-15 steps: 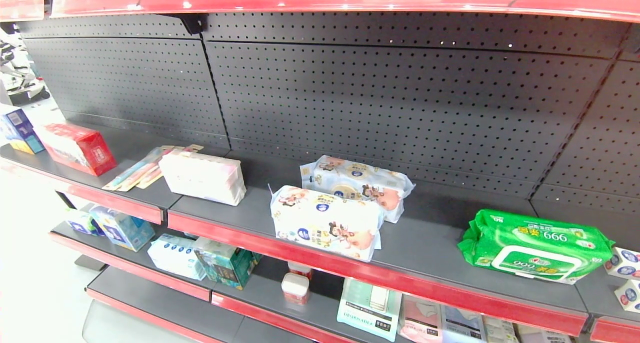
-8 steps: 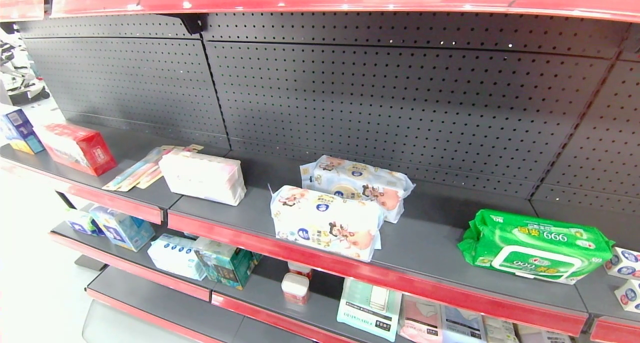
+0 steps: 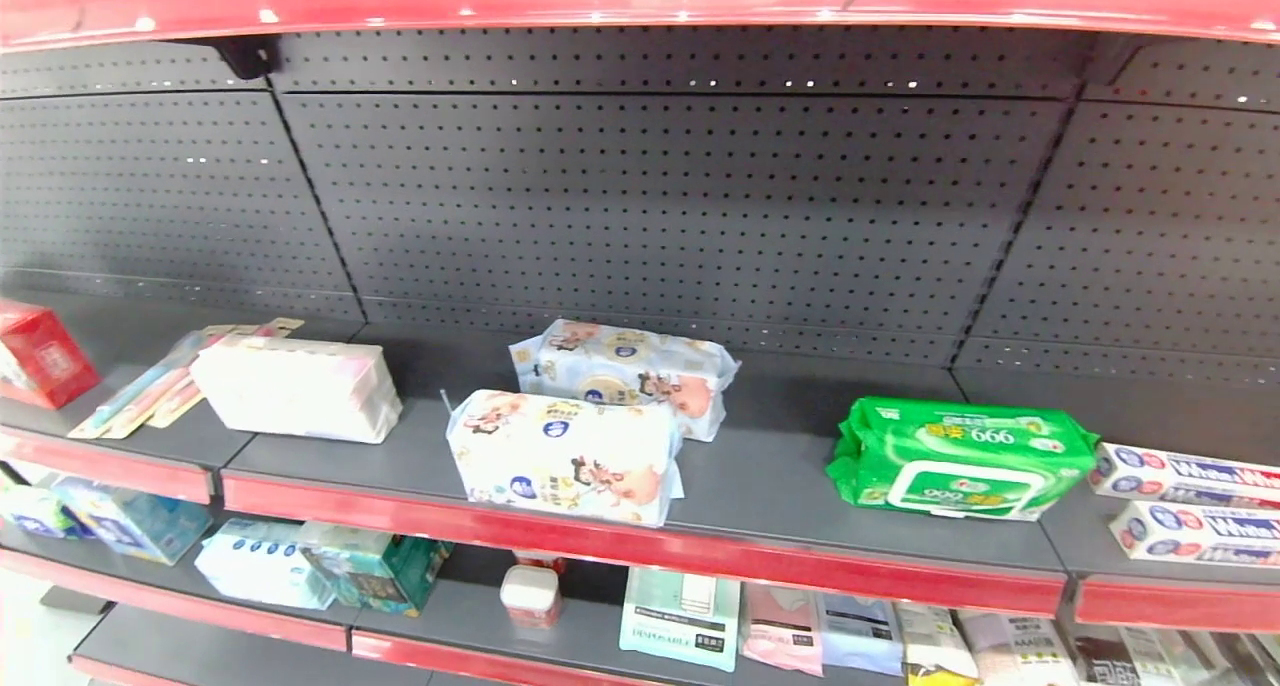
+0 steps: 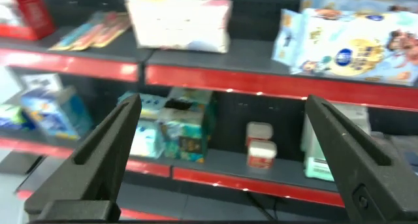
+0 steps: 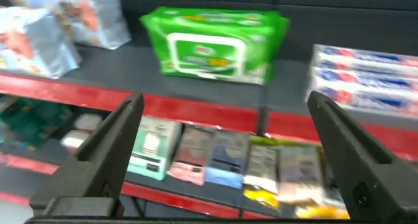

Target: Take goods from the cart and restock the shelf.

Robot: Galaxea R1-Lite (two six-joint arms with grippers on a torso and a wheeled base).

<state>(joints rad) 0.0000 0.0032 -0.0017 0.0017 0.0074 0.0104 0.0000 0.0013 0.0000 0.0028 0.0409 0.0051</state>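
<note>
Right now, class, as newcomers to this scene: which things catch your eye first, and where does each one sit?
The bright green wipes pack stands out most, lying toward the right of the dark shelf. Left of it sit two cartoon-printed packs, the front pack near the shelf's red edge and the rear pack close to the pegboard.
</note>
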